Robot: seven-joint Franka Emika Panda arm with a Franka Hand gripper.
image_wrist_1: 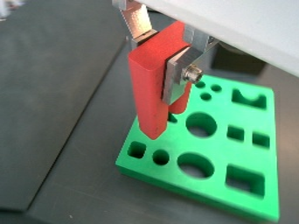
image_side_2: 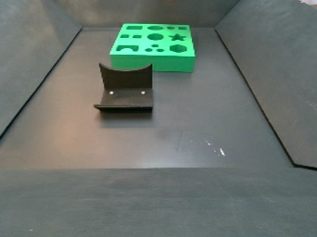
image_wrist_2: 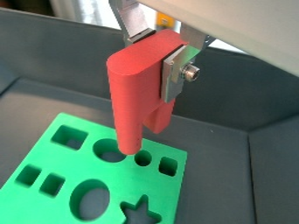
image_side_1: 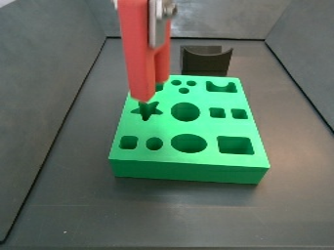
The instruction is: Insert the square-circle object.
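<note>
I found the gripper clenched on the upper part of the red piece, one silver finger pressed flat against its side. The piece hung upright, long axis vertical, directly below the gripper and above the green block.

The deciding relation was the piece's lower end against the block's holes. In a wrist view that end sat over, or just at, a round hole with a smaller round hole beside it. In a side view the red piece stood toward the block's far-left part, its foot near the star hole. I could not tell whether the tip had touched or entered the block, nor which opening matched the two pegs.

The gripper body was cut off in every close view. In the distant side view I could not make out the arm or the piece at all; only the green block and the dark bracket fixture on the surface showed.
</note>
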